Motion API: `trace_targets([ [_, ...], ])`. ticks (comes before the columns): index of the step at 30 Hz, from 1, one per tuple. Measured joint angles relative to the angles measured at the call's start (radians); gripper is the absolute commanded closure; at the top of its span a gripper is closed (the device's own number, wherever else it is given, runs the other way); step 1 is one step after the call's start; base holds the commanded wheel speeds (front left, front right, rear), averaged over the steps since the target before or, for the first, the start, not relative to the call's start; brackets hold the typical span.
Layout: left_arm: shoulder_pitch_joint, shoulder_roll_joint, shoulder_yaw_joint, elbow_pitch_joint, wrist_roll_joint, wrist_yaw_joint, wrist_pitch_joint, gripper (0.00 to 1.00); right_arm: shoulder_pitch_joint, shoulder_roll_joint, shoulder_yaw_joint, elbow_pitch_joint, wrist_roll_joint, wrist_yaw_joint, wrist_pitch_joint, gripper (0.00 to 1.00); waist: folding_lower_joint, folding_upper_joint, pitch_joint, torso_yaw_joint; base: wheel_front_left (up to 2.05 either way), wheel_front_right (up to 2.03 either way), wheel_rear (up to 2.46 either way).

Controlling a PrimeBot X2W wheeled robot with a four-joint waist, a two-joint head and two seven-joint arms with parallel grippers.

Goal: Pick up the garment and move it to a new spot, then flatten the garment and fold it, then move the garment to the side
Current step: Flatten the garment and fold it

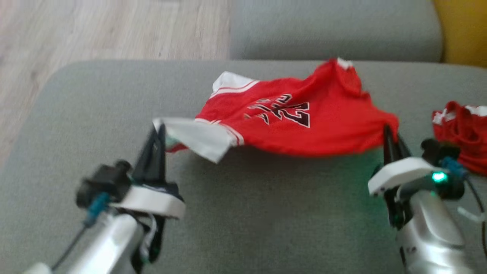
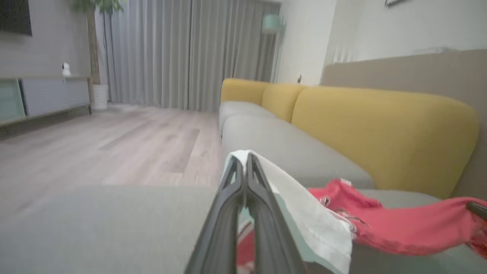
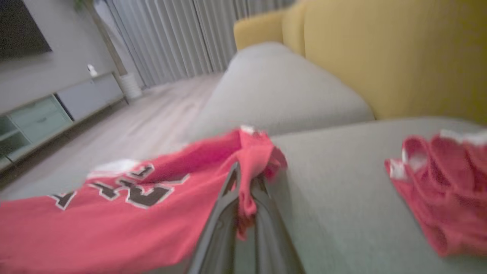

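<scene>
The garment point(image 1: 296, 118) is a red jersey with white trim and dark numbers, hanging stretched just above the grey cushion point(image 1: 247, 213). My left gripper point(image 1: 159, 129) is shut on its white-trimmed left corner point(image 2: 289, 190), seen in the left wrist view as the left gripper point(image 2: 245, 160) pinching white cloth. At the garment's right edge my right gripper point(image 1: 389, 131) is shut on a bunch of red fabric. The right wrist view shows the right gripper point(image 3: 243, 179) with red cloth point(image 3: 114, 217) draped between its fingers.
A second red garment point(image 1: 462, 133) lies crumpled at the cushion's right edge, also in the right wrist view point(image 3: 445, 201). A grey sofa seat point(image 1: 335, 30) and a yellow backrest point(image 2: 380, 133) stand behind. Wooden floor point(image 1: 95, 30) lies to the left.
</scene>
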Motion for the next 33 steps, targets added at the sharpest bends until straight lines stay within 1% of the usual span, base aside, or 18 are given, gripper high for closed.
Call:
trace_targets([
  [3, -0.031, 0.064, 0.015, -0.13, 0.032, 0.019, 0.018, 1.0, 0.011, 0.0, 0.019, -0.146, 0.013, 0.0, -0.002, 1.0, 0.0, 0.0, -0.034, -0.015, 0.0, 0.0, 0.0],
  [7, -0.081, 0.152, 0.044, -0.315, 0.079, 0.041, 0.071, 1.0, 0.07, 0.0, 0.015, -0.435, 0.012, 0.0, 0.057, 1.0, 0.0, 0.0, -0.072, -0.039, 0.0, 0.0, 0.0],
  [12, -0.167, 0.258, 0.082, -0.536, 0.143, 0.062, 0.165, 1.0, 0.208, 0.001, -0.023, -0.854, 0.008, 0.0, 0.205, 1.0, -0.0001, 0.0, -0.103, -0.069, 0.0, 0.0, 0.0],
  [13, -0.215, 0.293, 0.097, -0.61, 0.167, 0.064, 0.208, 1.0, 0.25, 0.001, -0.038, -1.003, 0.005, 0.0, 0.268, 1.0, -0.0001, 0.0, -0.11, -0.081, 0.0, 0.0, 0.0],
  [15, -0.268, 0.323, 0.107, -0.665, 0.183, 0.059, 0.25, 1.0, 0.276, 0.001, -0.049, -1.125, 0.005, 0.0, 0.328, 1.0, -0.0001, 0.0, -0.114, -0.091, 0.0, 0.0, 0.0],
  [18, -0.346, 0.338, 0.112, -0.71, 0.186, 0.046, 0.307, 1.0, 0.297, 0.001, -0.069, -1.255, 0.044, 0.0, 0.408, 1.0, -0.0002, 0.0, -0.111, -0.103, 0.0, 0.0, 0.0],
  [21, -0.399, 0.344, 0.111, -0.708, 0.185, 0.025, 0.345, 1.0, 0.3, 0.001, -0.081, -1.316, 0.05, 0.0, 0.467, 1.0, 0.0, 0.0, -0.097, -0.112, 0.0, 0.0, 0.0],
  [25, -0.431, 0.32, 0.102, -0.633, 0.139, -0.003, 0.366, 1.0, 0.298, 0.002, -0.077, -1.316, 0.048, 0.0, 0.511, 1.0, 0.0001, 0.0, -0.064, -0.118, 0.0, 0.0, 0.0],
  [29, -0.477, 0.309, 0.094, -0.493, 0.136, -0.03, 0.364, 1.0, 0.236, 0.002, -0.043, -1.231, 0.046, 0.0, 0.523, 1.0, 0.0002, 0.0, -0.016, -0.121, 0.0, 0.0, 0.0],
  [31, -0.512, 0.301, 0.094, -0.43, 0.135, -0.05, 0.352, 1.0, 0.154, 0.001, -0.025, -1.172, 0.045, 0.0, 0.522, 1.0, 0.0002, 0.0, 0.015, -0.123, 0.0, 0.0, 0.0],
  [33, -0.571, 0.283, 0.095, -0.363, 0.135, -0.07, 0.336, 1.0, 0.036, -0.001, -0.015, -1.096, 0.037, 0.0, 0.516, 1.0, 0.0003, 0.0, 0.052, -0.126, 0.0, 0.0, 0.0],
])
